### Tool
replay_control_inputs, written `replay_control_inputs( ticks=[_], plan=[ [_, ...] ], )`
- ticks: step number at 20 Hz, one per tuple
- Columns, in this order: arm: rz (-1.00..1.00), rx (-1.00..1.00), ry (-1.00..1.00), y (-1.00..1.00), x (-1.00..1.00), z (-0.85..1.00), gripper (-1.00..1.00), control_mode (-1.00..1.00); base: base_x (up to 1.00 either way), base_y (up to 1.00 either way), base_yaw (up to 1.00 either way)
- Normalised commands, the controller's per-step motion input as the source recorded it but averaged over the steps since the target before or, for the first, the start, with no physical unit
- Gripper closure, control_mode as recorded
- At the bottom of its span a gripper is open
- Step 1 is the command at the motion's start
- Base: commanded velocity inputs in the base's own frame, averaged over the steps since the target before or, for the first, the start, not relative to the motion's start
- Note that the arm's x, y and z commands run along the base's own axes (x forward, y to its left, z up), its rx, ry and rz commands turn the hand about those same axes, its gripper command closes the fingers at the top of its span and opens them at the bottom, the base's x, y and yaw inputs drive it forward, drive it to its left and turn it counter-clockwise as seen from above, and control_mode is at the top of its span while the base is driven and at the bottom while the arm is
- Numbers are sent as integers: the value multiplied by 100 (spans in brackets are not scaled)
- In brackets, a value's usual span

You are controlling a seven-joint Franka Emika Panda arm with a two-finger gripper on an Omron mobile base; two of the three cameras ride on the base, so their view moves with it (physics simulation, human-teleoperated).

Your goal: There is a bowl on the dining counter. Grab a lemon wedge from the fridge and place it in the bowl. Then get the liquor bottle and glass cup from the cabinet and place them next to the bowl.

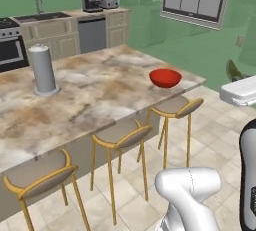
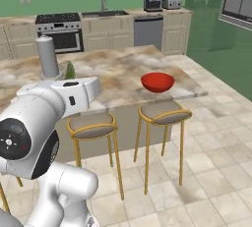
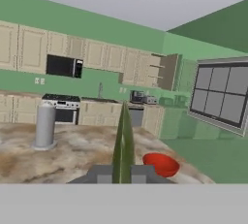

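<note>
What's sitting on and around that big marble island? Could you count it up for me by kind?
Red round bowl: 1
Tall grey cylinder on a round base: 1
Yellow-framed stools with tan seats: 3 in the left base view
Total: 5, around the beige-brown marble dining counter

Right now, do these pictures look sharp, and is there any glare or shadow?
Left base view: soft, the bowl plain red with no pale highlight. Right base view: faint stool shadows on the floor tiles. Hand view: blurry, with the lemon wedge smeared in the shut gripper.
</note>
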Motion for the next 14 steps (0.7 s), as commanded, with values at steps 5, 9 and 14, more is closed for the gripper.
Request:
replay_control_inputs(
  ticks=[5, 9, 14],
  plan=[
    [0, 0, 0, 0, 0, 0, 100, 100, 21, -69, 18],
    [0, 0, 0, 0, 0, 0, 100, 100, 40, -56, 27],
    [0, 0, 0, 0, 0, 0, 100, 100, 49, -53, 34]
  ],
)
